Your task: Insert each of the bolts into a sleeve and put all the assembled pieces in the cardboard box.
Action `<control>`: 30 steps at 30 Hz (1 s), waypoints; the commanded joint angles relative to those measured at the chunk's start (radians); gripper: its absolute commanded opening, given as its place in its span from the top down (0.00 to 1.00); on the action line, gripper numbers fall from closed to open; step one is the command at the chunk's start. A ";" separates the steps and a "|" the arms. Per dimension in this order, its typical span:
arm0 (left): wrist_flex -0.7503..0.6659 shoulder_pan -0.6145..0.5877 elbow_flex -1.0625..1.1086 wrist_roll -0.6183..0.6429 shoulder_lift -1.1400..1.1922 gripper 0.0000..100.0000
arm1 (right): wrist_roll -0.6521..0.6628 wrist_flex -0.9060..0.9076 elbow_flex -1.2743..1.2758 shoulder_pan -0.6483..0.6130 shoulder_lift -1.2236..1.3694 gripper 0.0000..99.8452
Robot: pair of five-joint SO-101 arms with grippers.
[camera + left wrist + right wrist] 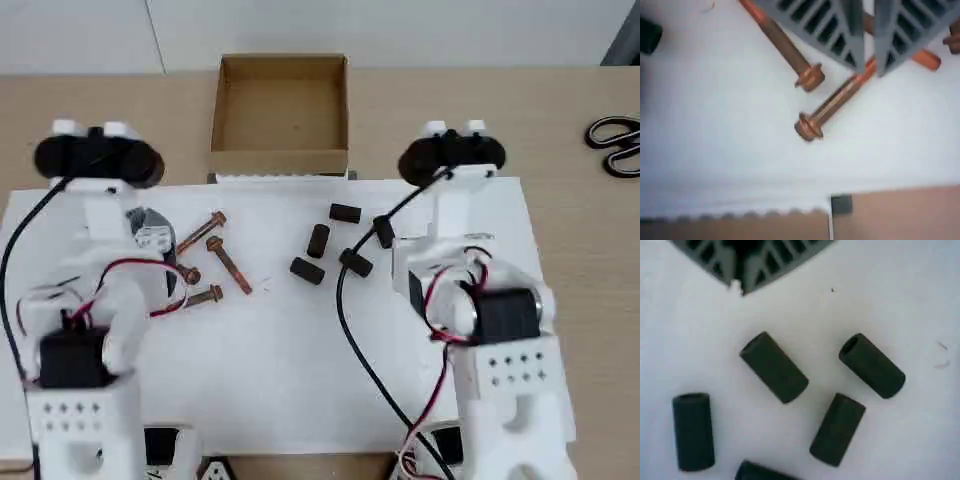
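Bolts (pixel 228 262) lie in a little bunch on the left side of the white sheet (pixel 300 370). They are rusty orange, and none of them is in a sleeve yet. The sleeves (pixel 318 240), short black tubes, lie spread out near the middle of the sheet, well apart from the bolts. The cardboard box (pixel 280 160) sits at the far edge of the sheet, and no pieces are in it. So the job looks like it is at its very start: the first bolt is still to be picked up. The left gripper (pixel 870 70) is down over the bolts. Its grey fingers (pixel 815 25) are close together, with only a thin gap, and the thin end of one bolt (pixel 832 102) shows beneath that gap. It is not pinched there, and its head rests on the sheet. The right gripper (pixel 741 286) hangs above the sleeves with its fingers (pixel 785 257) closed and nothing between them. Next, I think the left arm has to lift the bolt up. The right gripper would have to open and take one sleeve, maybe the one closest to it (pixel 774 367). Then the bolt tip must line up with the sleeve's hole, which is small, so it needs careful aim.
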 commanded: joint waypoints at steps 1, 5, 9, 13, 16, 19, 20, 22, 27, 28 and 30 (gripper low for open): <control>0.032 -0.008 -0.047 -0.040 0.109 0.99 | 0.074 0.002 -0.043 -0.010 0.105 1.00; 0.025 -0.008 -0.041 -0.075 0.199 0.99 | 0.147 0.001 -0.066 -0.035 0.228 1.00; 0.025 -0.008 -0.041 -0.075 0.295 0.99 | 0.146 -0.012 -0.152 -0.039 0.374 1.00; 0.023 -0.008 -0.042 -0.075 0.370 0.99 | 0.150 -0.012 -0.301 -0.016 0.541 0.99; 0.000 -0.008 -0.041 -0.074 0.384 0.99 | 0.155 -0.010 -0.397 -0.012 0.645 0.97; -0.012 -0.005 -0.042 -0.075 0.384 0.95 | 0.215 -0.010 -0.463 -0.019 0.737 0.92; -0.020 -0.005 -0.041 -0.075 0.384 0.93 | 0.224 -0.010 -0.480 -0.019 0.766 0.91; -0.026 -0.006 -0.041 -0.077 0.387 0.91 | 0.229 -0.012 -0.506 -0.019 0.820 0.91; -0.028 -0.006 -0.041 -0.077 0.388 0.90 | 0.230 -0.039 -0.540 -0.018 0.932 0.91; -0.028 -0.006 -0.041 -0.077 0.388 0.90 | 0.230 -0.050 -0.542 -0.019 0.947 0.91; -0.028 -0.006 -0.041 -0.077 0.388 0.90 | 0.230 -0.059 -0.555 -0.019 0.977 0.91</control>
